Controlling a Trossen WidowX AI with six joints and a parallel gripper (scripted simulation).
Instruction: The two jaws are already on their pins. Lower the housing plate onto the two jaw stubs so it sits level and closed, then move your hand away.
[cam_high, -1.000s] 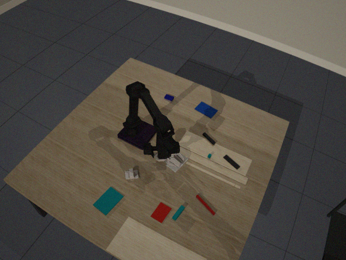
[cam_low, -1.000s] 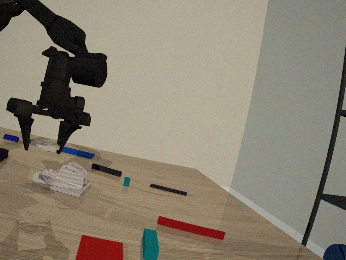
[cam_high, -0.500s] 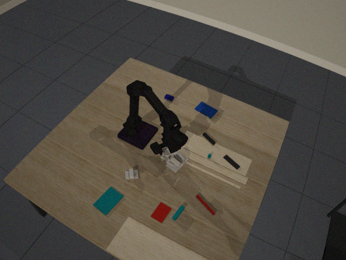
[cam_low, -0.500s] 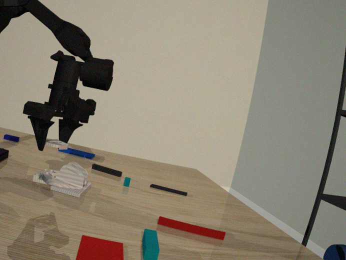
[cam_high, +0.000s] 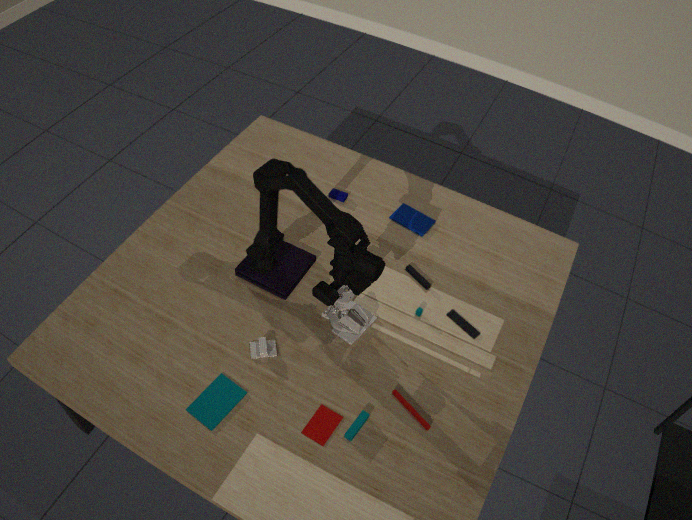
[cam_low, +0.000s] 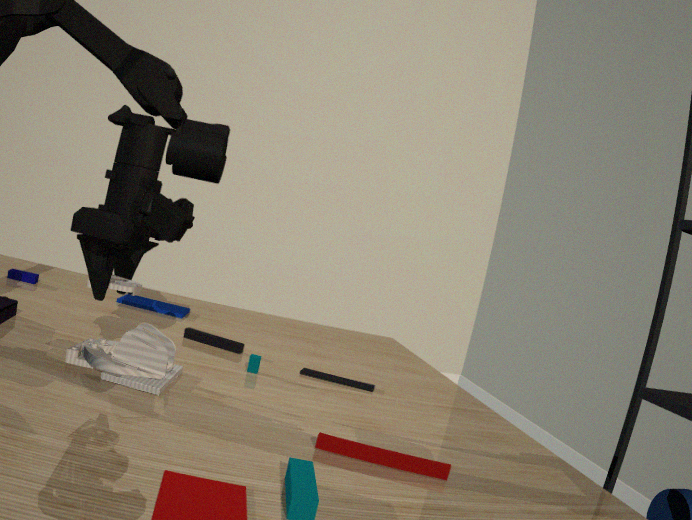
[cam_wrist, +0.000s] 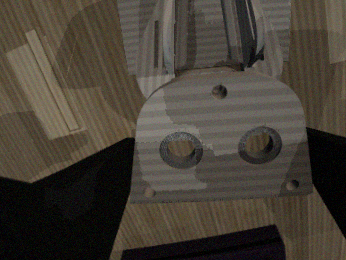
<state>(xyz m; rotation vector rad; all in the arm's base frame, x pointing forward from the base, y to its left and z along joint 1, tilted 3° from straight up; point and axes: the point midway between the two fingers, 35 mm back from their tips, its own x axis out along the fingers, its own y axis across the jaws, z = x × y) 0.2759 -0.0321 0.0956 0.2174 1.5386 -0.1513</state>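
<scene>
My gripper (cam_low: 111, 293) (cam_wrist: 215, 141) is shut on the housing plate (cam_low: 127, 285) (cam_wrist: 220, 117), a pale grey plate with two large round holes and several small ones. In the wrist view its two side edges are between the black fingers. The plate is held above the table, clear of the parts below. The pale gripper base (cam_high: 351, 336) (cam_low: 133, 384) rests on the table with the two jaws (cam_low: 144, 352) standing on it. In the wrist view the jaws show beyond the plate's rounded edge. The plate hides the near part of the assembly there, so the stubs cannot be made out.
A small pale block (cam_high: 262, 348) and a teal plate (cam_high: 217, 401) lie left of the assembly. A red square (cam_high: 322, 424), teal bar (cam_high: 356, 426) and red bar (cam_high: 411, 409) lie nearer the front. Two black bars (cam_high: 417, 276) (cam_high: 463, 323), a teal cube (cam_high: 419, 312) and a blue plate (cam_high: 412, 219) lie beyond.
</scene>
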